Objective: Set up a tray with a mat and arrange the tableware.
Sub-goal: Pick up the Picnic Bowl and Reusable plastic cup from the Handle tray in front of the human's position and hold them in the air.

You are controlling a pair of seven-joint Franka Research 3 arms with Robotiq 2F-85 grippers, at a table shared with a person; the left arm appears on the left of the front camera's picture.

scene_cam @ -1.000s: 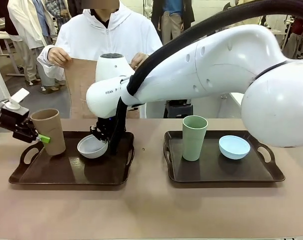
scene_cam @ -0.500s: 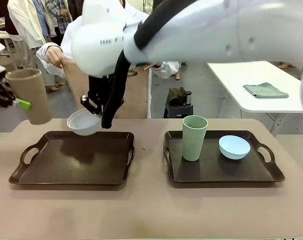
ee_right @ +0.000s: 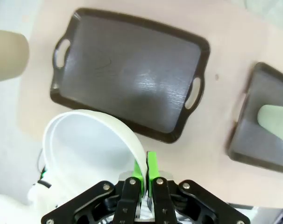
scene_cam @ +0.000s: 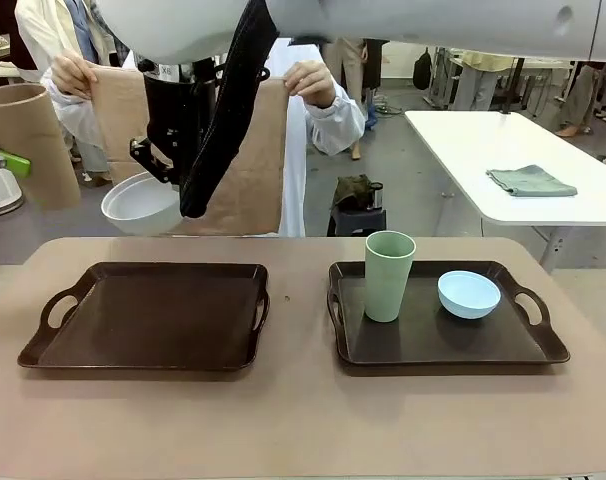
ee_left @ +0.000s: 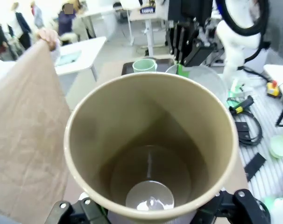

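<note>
Dark brown, two-handled and bare, the rectangular serving tray point(scene_cam: 153, 320) is lying on the tan worktop point(scene_cam: 303, 420) and is serving here as the reference.

A second ago the tall tan handleless cup point(scene_cam: 23, 140) and the small white shallow bowl point(scene_cam: 141, 203) were standing on this tray. Both are now hanging in the air, the cup high beyond the tray's left handle and the bowl above its far edge.

The left jaws are clamping the tan cup across its wall, with one green pad point(scene_cam: 13, 162) showing against the cup's side. The right jaws are pinching together on the white bowl's rim.

Beyond the tray's far edge a person is holding up a plain brown mat point(scene_cam: 243, 170), spread flat, with one hand point(scene_cam: 71, 72) and the other hand point(scene_cam: 311, 82) at its top corners.

To the tray's right, near but apart, a second dark tray point(scene_cam: 523, 345) is carrying the tall pale green cup point(scene_cam: 389, 275) and the small light blue bowl point(scene_cam: 469, 293), which are sitting where they were.

The lifting appears to be clearing the tray so that the mat can go down first. The cup and bowl would then return on top of it. The right arm is crossing in front of the mat and may be obstructing its descent.
</note>
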